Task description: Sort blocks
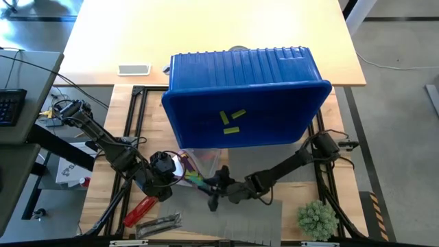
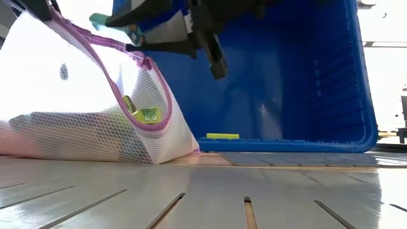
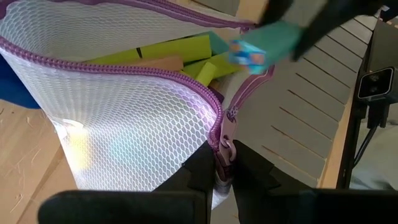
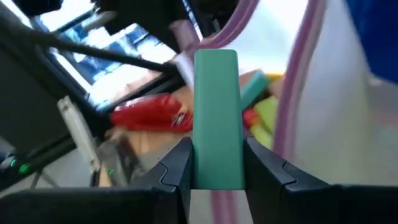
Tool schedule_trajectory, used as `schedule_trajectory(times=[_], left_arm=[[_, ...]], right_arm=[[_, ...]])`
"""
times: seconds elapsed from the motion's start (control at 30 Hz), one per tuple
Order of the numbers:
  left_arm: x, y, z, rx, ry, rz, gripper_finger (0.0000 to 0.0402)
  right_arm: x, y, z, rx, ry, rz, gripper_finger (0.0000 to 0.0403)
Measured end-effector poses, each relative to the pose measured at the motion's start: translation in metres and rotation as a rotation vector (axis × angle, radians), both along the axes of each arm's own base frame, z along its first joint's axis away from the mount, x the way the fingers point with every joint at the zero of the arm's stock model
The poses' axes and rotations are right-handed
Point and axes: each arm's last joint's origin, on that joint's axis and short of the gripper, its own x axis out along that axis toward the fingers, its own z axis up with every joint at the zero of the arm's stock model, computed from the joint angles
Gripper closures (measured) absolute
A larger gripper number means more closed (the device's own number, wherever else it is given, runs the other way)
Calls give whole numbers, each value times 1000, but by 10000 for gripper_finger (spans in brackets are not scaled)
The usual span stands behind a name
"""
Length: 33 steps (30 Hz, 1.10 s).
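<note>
Two grippers work at the mesh bag [image 3: 124,143]: right gripper [image 4: 217,171] clamps a teal block [image 4: 217,118], left gripper [image 3: 224,171] pinches the bag's zipper edge; only the high view shows three yellow blocks [image 1: 232,121] in the blue bin [image 1: 206,75].

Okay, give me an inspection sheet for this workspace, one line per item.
Surface: light wood table; grey slatted mat up front.
Job's things: three lime blocks inside the blue bin; more blocks in the white mesh bag, purple zipper open; one teal block held.
Clutter: red tool, green spiky plant, flat white device.
Grippers: left pincer shut on the bag's zipper edge; right pincer shut on the teal block, at the bag's mouth.
Cables: dark leads on the left-hand desk.
Surroundings: keyboard at left; no people seen.
</note>
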Motion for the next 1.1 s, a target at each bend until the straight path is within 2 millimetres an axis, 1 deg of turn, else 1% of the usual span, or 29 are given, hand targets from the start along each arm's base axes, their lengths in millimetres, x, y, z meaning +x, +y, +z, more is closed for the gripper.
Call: schedule_trajectory(times=[0.13, 0.23, 0.43, 0.6, 0.77, 0.83, 0.9, 1.0, 1.1], left_arm=[[0, 0, 0, 0, 0, 0, 378], [0, 0, 0, 0, 0, 0, 378], [0, 0, 0, 1, -1, 1, 378], [0, 0, 0, 1, -1, 1, 378], [0, 0, 0, 1, -1, 1, 378], [0, 0, 0, 1, -1, 1, 378], [0, 0, 0, 1, -1, 0, 378], [0, 0, 0, 1, -1, 1, 378], [0, 0, 0, 0, 0, 0, 378]], right_arm=[[7, -12, 2, 25, -38, -21, 314], [11, -21, 1, 31, -29, -24, 314], [17, -36, 1, 68, -29, -26, 275], [20, -41, 3, 68, -44, -36, 267], [21, -43, 8, 56, -78, -24, 265], [19, -42, 15, 19, -81, 12, 265], [14, -37, 28, -28, -86, 48, 264], [-3, -27, 54, -110, -52, 99, 263], [-28, -24, 80, -202, 40, 99, 263]])
